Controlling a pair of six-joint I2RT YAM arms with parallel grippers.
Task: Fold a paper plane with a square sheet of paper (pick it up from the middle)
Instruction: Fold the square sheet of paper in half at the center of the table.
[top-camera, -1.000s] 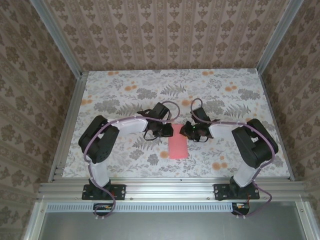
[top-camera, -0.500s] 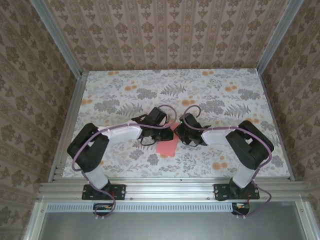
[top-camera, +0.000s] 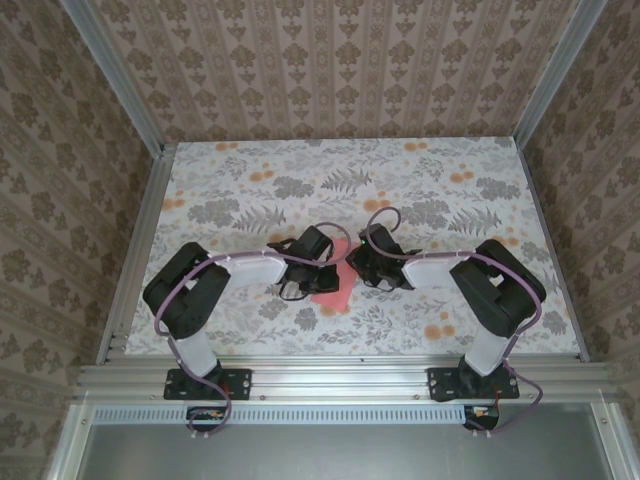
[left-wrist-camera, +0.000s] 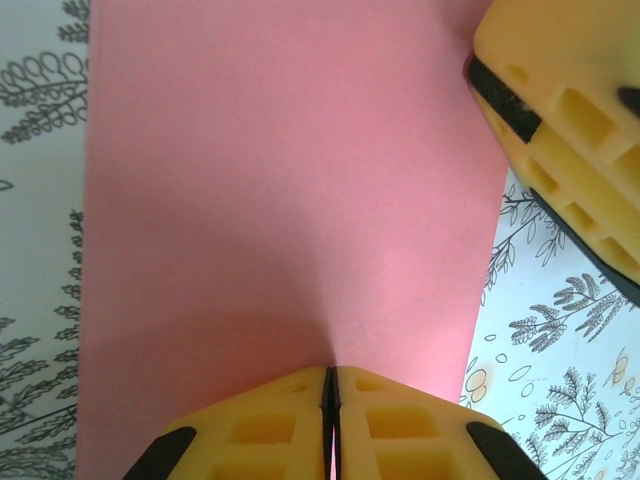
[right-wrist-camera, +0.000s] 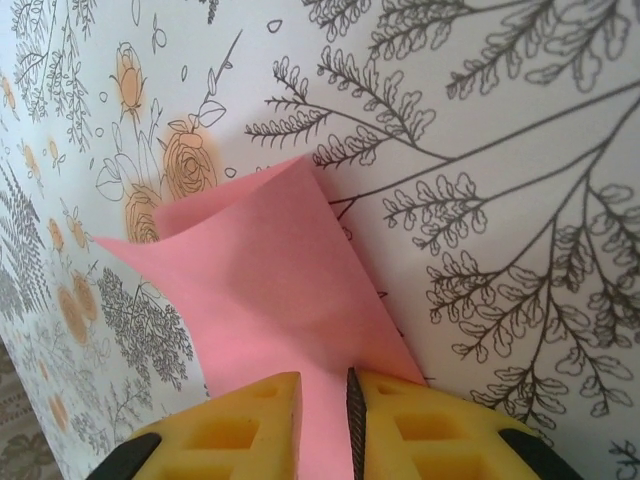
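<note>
The pink-red paper (top-camera: 330, 298) lies partly folded on the flowered table between both grippers, near the table's middle front. My left gripper (top-camera: 333, 277) is shut over it, well in from its edges: in the left wrist view the yellow fingertips (left-wrist-camera: 332, 372) meet on the paper (left-wrist-camera: 290, 200), which creases away from them. My right gripper (top-camera: 353, 268) stands narrowly open, and the paper (right-wrist-camera: 270, 270) runs through the slit between its fingertips (right-wrist-camera: 323, 385), a flap curling up to a point. The right gripper's yellow fingers (left-wrist-camera: 570, 130) reach in at the top right of the left wrist view.
The tabletop (top-camera: 250, 190) is printed with grey ferns and orange flowers. Aluminium rails (top-camera: 135, 260) and patterned walls bound it on three sides. Both arms bend inward over the front middle, their grippers almost touching.
Both grippers have drawn together over the paper. The sheet, flat and rectangular a second ago, is now turned askew on the table, with one end folded. The left jaws have pinched shut on it.
</note>
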